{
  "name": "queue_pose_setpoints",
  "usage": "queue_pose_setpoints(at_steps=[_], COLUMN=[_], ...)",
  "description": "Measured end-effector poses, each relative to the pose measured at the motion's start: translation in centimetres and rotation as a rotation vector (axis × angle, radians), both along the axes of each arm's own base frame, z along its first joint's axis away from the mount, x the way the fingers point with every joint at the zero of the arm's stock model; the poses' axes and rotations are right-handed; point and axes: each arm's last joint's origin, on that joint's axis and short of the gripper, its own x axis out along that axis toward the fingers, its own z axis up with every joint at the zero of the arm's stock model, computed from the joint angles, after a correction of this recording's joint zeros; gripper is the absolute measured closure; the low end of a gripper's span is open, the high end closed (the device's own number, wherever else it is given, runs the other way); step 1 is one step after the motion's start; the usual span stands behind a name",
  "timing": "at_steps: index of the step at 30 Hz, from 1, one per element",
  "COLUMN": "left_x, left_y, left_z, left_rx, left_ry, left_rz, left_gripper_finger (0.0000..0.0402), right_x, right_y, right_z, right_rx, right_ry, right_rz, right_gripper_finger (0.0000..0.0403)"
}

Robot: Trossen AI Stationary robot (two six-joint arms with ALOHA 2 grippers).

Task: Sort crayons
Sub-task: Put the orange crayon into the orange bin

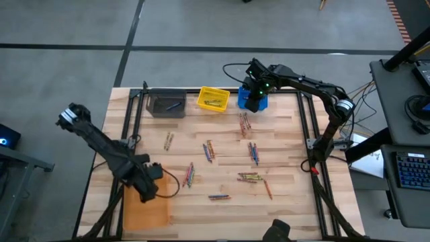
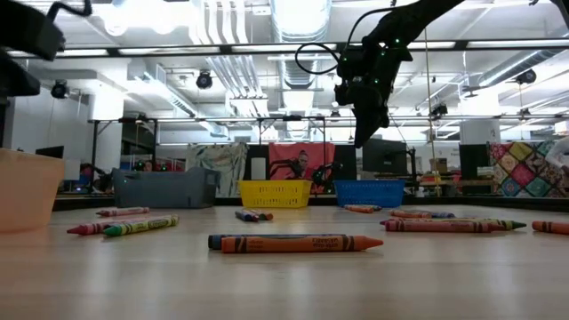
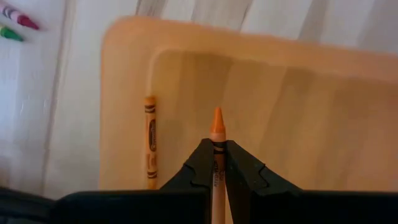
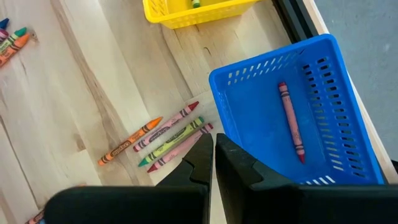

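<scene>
Many crayons lie scattered on the wooden table (image 1: 289, 202), among them groups at the middle (image 1: 209, 150) and toward the right (image 1: 250, 177). My left gripper (image 1: 149, 189) is at the near left above the orange bin (image 1: 144, 212), shut on an orange crayon (image 3: 216, 124). A second orange crayon (image 3: 150, 140) lies in that bin along one wall. My right gripper (image 4: 213, 155) is shut and empty at the far side, above the near edge of the blue bin (image 4: 292, 112). A red crayon (image 4: 291, 121) lies in the blue bin. My left gripper pinches the orange crayon between its two fingers, on the shaft behind the pointed tip (image 3: 218, 149). The crayon lies along the fingers, and its tip sticks out past the fingertips. It is lifted clear above the orange bin's floor.
A grey bin (image 1: 166, 105) and a yellow bin (image 1: 213, 99) stand at the far edge, left of the blue bin (image 1: 254, 101). Several crayons (image 4: 168, 137) lie on the table just beside the blue bin. Black frame rails run along the table's left and right sides.
</scene>
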Motion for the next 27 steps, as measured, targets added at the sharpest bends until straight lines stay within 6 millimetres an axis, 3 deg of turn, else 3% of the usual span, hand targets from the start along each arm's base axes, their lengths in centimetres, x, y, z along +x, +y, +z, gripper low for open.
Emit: queue_pose_setpoints(at_steps=[15, 21, 27], left_x=[1.5, 1.2, 1.1], left_y=[-1.7, -1.6, -1.5], left_z=[-4.9, -5.4, -5.5], left_rx=[0.135, 0.12, 0.128], left_ry=[0.038, 0.022, 0.033], left_rz=[-0.11, -0.072, -0.063], left_gripper_finger=[0.0401, 0.04, 0.0373], right_x=[0.0, 0.0, 0.0], right_y=[0.0, 0.0, 0.0], right_z=[0.0, 0.0, 0.0], right_rx=[-0.003, -0.002, -0.002], right_ry=[0.002, 0.003, 0.003], right_rz=[0.009, 0.009, 0.008], right_gripper_finger=[0.0394, 0.0394, 0.0394])
